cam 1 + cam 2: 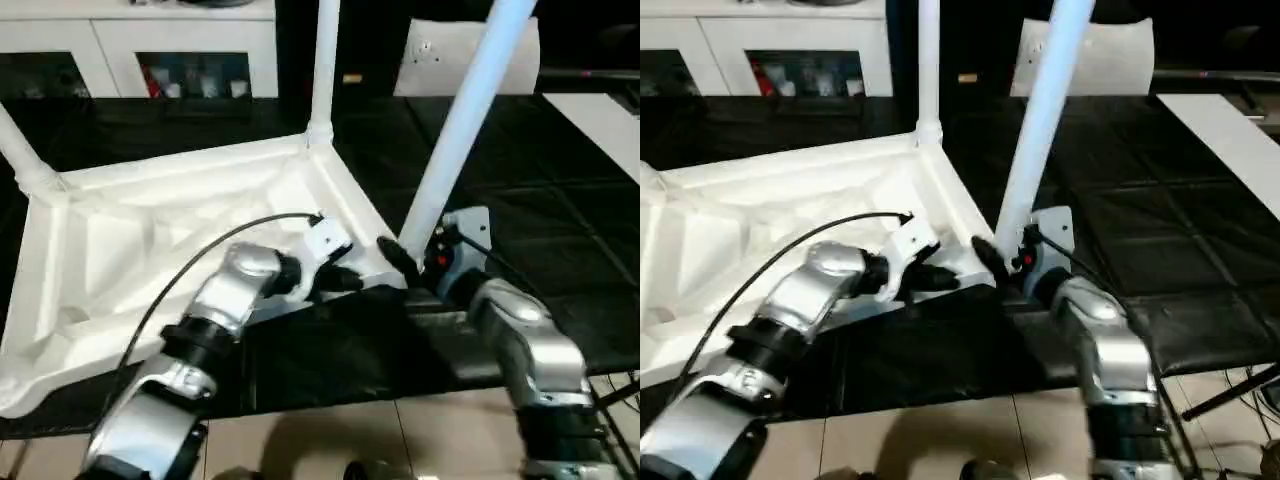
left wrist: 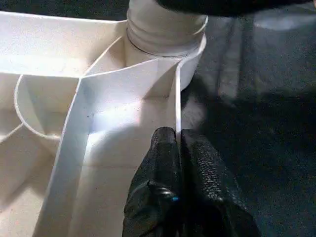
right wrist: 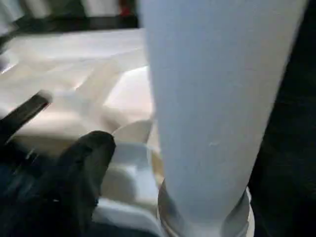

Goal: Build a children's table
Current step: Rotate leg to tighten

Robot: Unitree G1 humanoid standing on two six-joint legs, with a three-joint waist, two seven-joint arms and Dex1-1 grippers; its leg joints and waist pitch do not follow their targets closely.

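Observation:
The children's table lies upside down on a black mat, its ribbed white top (image 1: 150,230) facing up. One leg (image 1: 325,70) stands in the far corner socket and another (image 1: 20,150) leans out at the left. A third leg (image 1: 465,120) rises tilted from the near right corner. My left gripper (image 1: 350,280) is shut on the top's thin rim (image 2: 177,98) just beside that corner socket. My right gripper (image 1: 415,255) stands open at the base of the third leg. One black finger (image 3: 86,158) sits apart from the leg, and the other is hidden behind it.
The black mat (image 1: 520,200) spreads to the right of the table. A white cabinet (image 1: 130,40) runs along the back, with a white board (image 1: 470,55) behind the tilted leg. A white panel (image 1: 600,120) lies at far right. Tiled floor (image 1: 350,430) shows below my forearms.

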